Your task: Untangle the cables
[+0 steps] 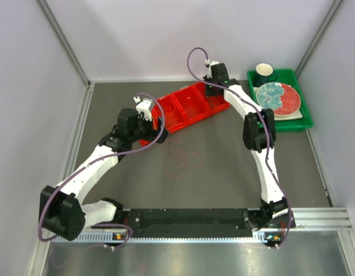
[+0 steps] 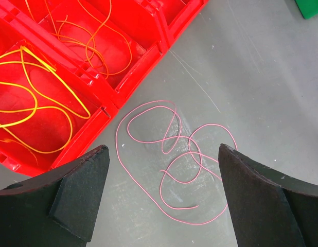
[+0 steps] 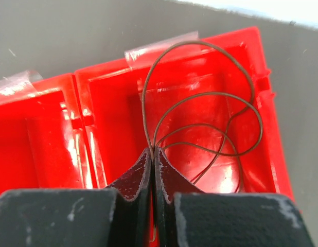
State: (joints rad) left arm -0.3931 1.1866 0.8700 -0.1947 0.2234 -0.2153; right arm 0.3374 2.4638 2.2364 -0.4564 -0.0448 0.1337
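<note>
Left wrist: pink cable (image 2: 190, 149) lies beside red bin (image 2: 140, 71).

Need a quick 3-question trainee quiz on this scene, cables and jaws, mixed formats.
1. True or false: the pink cable lies inside the red bin.
2. What do the right jaws hold?
A. a yellow cable
B. a dark cable
C. nothing
3. Fill in: the left jaws stand ____, holding nothing.

Key
1. False. It lies on the table, beside the bin.
2. B. The jaws are shut on it, over a bin compartment.
3. open
</note>
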